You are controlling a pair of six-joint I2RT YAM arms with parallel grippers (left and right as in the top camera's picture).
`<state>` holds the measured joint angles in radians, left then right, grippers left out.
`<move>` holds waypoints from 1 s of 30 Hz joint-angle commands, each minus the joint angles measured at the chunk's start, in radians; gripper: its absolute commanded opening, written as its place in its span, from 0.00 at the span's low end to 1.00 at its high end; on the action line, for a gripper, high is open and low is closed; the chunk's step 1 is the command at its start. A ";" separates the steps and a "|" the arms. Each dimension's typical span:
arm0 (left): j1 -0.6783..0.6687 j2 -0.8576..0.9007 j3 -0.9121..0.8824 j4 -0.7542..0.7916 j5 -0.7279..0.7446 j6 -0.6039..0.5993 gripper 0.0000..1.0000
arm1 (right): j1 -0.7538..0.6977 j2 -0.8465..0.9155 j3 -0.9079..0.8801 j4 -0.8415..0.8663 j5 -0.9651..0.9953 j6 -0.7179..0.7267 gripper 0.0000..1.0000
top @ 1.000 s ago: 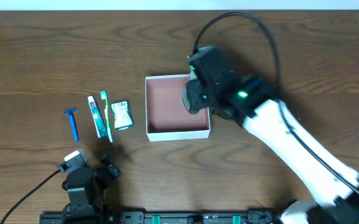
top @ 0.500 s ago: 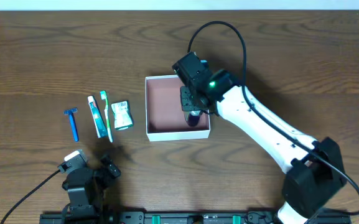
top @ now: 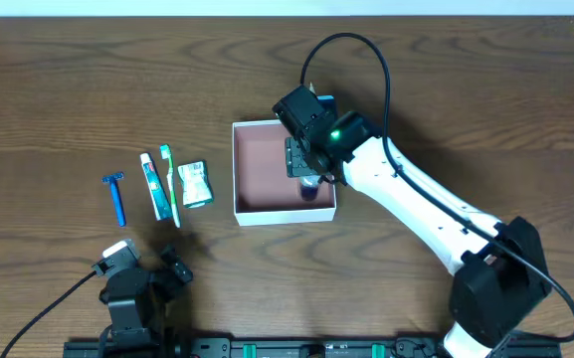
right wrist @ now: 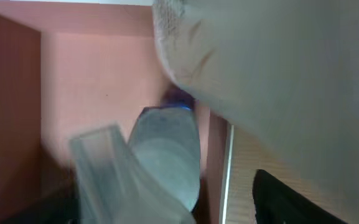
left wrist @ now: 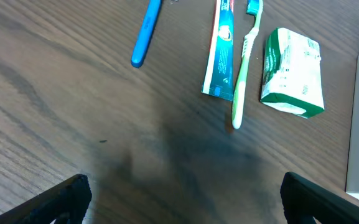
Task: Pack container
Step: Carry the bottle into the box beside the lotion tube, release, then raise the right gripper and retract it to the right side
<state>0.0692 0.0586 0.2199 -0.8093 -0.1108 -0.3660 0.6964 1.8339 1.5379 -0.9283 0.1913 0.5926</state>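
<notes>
One blue razor, one toothpaste tube, one green toothbrush and one green-white packet are lying in a row left of centre. The left gripper is resting with fingers spread apart by the table's near edge. One container is sitting at the centre. The right gripper is hanging inside its right edge, and blur is hiding its grip.

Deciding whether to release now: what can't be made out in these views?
- Overhead: the right gripper and wrist cover the item inside the container; only its purple tip shows.
- Right wrist: blurred, so jaw state and the item's identity are unclear.
- Left wrist: the razor, toothpaste and toothbrush are cut off by the top edge; packet print too small.
</notes>
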 commanded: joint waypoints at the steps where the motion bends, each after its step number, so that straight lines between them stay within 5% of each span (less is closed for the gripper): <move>1: -0.003 -0.007 -0.024 -0.034 0.002 0.013 0.98 | 0.006 -0.085 0.013 -0.003 0.015 -0.048 0.76; 8: -0.003 -0.007 -0.024 -0.034 0.002 0.013 0.98 | -0.079 -0.334 0.013 -0.039 0.048 -0.112 0.89; 15: -0.003 -0.007 -0.024 -0.034 0.002 0.013 0.98 | -0.393 -0.549 0.012 -0.118 0.051 -0.088 0.99; 21: -0.003 -0.007 -0.024 -0.033 -0.093 0.046 0.98 | -0.622 -0.606 0.012 -0.159 0.007 -0.066 0.99; 24: -0.003 -0.007 -0.024 -0.034 -0.224 0.062 0.98 | -0.665 -0.605 0.012 -0.171 0.007 -0.066 0.99; 30: -0.003 -0.007 -0.024 -0.027 -0.227 0.062 0.98 | -0.670 -0.605 0.012 -0.204 0.007 -0.066 0.99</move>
<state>0.0692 0.0586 0.2199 -0.8059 -0.2741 -0.3397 0.0338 1.2297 1.5421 -1.1225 0.2050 0.5156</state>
